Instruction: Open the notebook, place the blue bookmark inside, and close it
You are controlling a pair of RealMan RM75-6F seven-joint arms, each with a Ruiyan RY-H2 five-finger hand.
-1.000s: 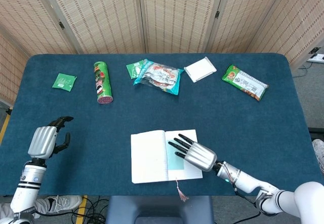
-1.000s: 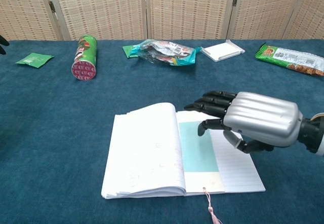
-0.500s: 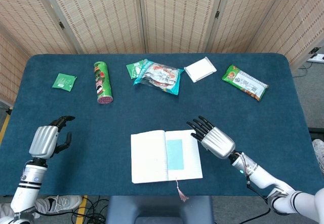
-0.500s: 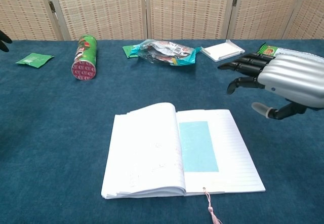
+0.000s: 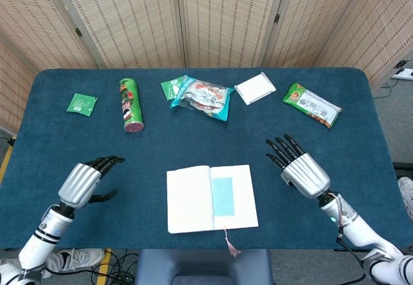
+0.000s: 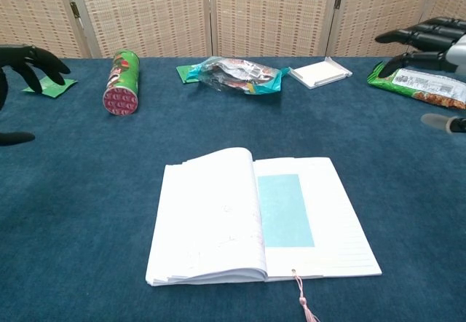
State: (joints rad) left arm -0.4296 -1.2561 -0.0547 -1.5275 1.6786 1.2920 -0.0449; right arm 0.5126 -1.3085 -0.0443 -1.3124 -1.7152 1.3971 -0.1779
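The notebook (image 5: 187,198) (image 6: 211,224) lies open near the table's front edge, its pink ribbon hanging over the edge. The blue bookmark (image 5: 222,196) (image 6: 285,210) lies flat on the right-hand page next to the spine. My right hand (image 5: 302,171) (image 6: 429,41) hovers to the right of the notebook, holding nothing, fingers spread and apart from the pages. My left hand (image 5: 84,182) (image 6: 22,63) is over the table to the left of the notebook, fingers apart and holding nothing.
A green chip can (image 5: 131,104) lies at the back left, with a small green packet (image 5: 82,104) further left. Crumpled snack bags (image 5: 200,95), a white pad (image 5: 255,88) and a green snack bag (image 5: 312,104) line the back.
My right hand has lifted off the bookmark and drawn back to the right, leaving the bookmark on the page. My left hand has moved in toward the notebook.
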